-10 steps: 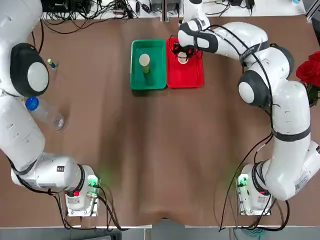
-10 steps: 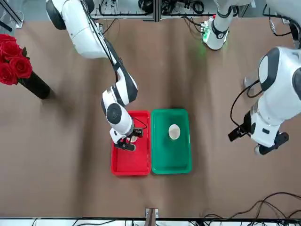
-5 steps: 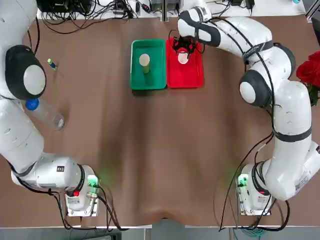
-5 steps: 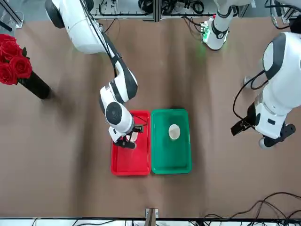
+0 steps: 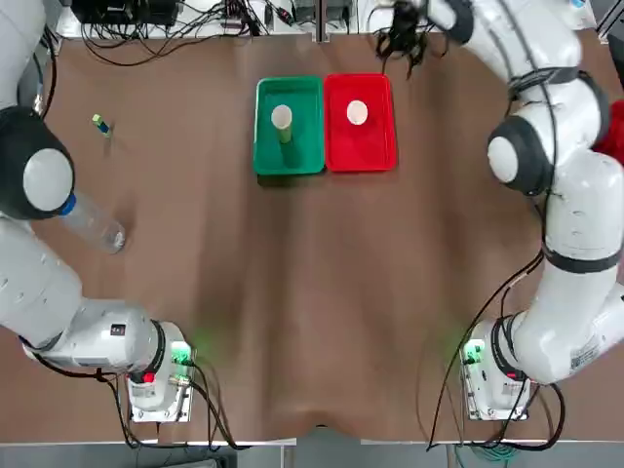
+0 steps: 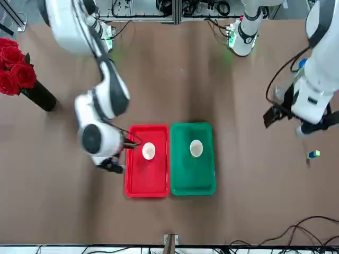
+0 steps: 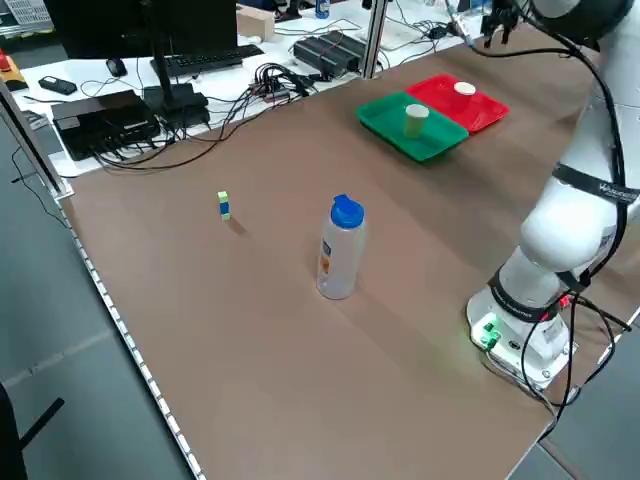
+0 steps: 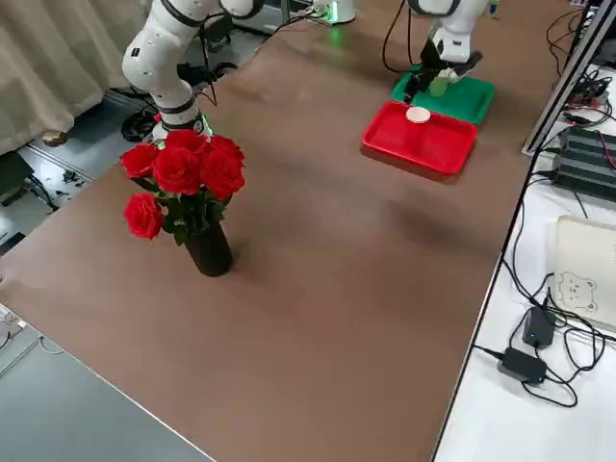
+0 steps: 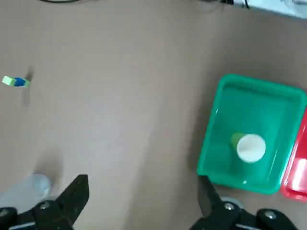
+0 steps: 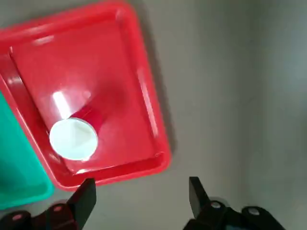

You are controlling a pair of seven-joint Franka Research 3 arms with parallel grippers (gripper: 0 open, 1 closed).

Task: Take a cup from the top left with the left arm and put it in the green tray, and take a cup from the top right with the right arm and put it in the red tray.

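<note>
Two rounded rectangular trays of smooth, glossy plastic-looking material are placed side by side on the brown, matte table: green tray [image 5: 302, 161] and red tray [image 5: 375, 154]. A pale green cup [image 5: 284, 135] with a round white top is stood upright in the green tray. A second cup [image 10: 73, 139], with a round white top, is stood in the red tray; its side is seen as red in the right wrist view, though that may be partly reflection. Left gripper [image 9: 144, 191] is held over the table on the left arm's side, apart from the green tray, fingers spread fully wide, nothing gripped. Right gripper [image 10: 143, 194] is held beside the red tray, on the side away from the green one, fingers wide apart, nothing gripped. Both cups are left standing. A clear bottle [image 7: 341, 255] with a ribbed blue cap is stood near the left arm, a small green-and-blue block [image 7: 224, 205] near it. Red ruffled roses [image 8: 183, 173] are held in a black, cylindrical vase [image 8: 209, 248] on the right arm's side.
</note>
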